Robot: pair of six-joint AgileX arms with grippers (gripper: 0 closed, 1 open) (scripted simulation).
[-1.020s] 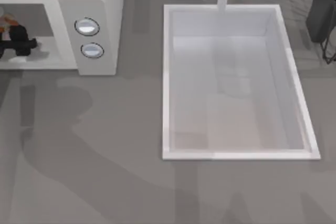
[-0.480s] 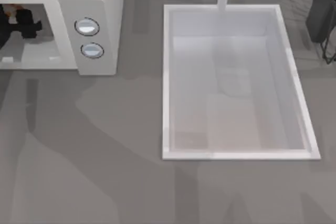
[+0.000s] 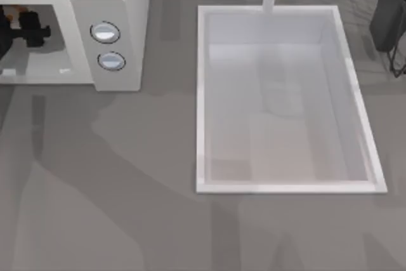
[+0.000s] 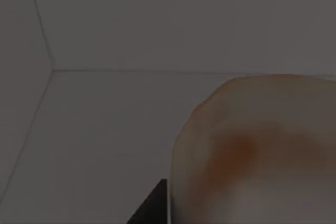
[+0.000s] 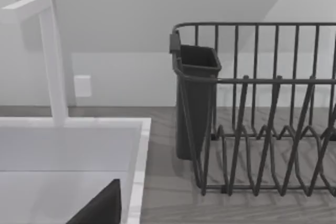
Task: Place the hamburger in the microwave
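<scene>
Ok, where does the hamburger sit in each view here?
Top view: hamburger at the far left, inside the microwave cavity, by the left gripper.
Left wrist view: hamburger close up against the grey cavity walls.
Right wrist view: parked right arm faces the sink and dish rack.
Shared landmark: the microwave's grey cavity.
</scene>
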